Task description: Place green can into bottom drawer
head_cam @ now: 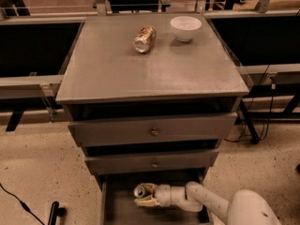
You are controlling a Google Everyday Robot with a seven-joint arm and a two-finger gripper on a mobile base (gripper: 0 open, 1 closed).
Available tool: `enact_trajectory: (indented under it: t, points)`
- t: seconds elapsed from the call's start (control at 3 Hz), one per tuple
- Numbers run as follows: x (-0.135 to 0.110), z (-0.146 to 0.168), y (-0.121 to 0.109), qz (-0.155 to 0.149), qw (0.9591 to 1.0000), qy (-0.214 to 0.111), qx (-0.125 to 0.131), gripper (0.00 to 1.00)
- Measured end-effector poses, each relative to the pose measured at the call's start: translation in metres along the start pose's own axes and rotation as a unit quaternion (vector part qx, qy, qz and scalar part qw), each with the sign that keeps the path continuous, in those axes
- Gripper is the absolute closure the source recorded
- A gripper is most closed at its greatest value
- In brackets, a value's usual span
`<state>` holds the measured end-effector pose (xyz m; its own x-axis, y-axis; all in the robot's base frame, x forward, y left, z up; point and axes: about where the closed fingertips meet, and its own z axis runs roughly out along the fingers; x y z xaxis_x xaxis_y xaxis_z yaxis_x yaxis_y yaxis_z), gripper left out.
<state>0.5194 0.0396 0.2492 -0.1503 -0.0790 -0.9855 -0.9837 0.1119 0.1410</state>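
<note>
The bottom drawer [121, 209] is pulled open at the foot of the grey cabinet and shows a shallow grey tray. My gripper [144, 197] reaches in from the lower right on a white arm and sits inside the drawer, near its back. It is opening around the green can [141, 190], which lies tilted with its silver end facing left and up. Only that end and a little of the can's body show. The can is low in the drawer; I cannot tell whether it touches the floor.
An orange-copper can [144, 39] lies on its side on the cabinet top [150, 69], next to a white bowl [185, 28]. Two drawers with brass knobs [153, 131] are slightly open above the bottom drawer. A black cable [18, 201] runs over the floor at left.
</note>
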Motion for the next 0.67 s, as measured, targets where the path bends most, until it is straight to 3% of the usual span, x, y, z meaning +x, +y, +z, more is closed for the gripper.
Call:
enact_trajectory:
  t: [0.67]
  points:
    - [0.0064, -0.0035, -0.0023, -0.005, 0.9998, 0.018, 0.003, 0.15]
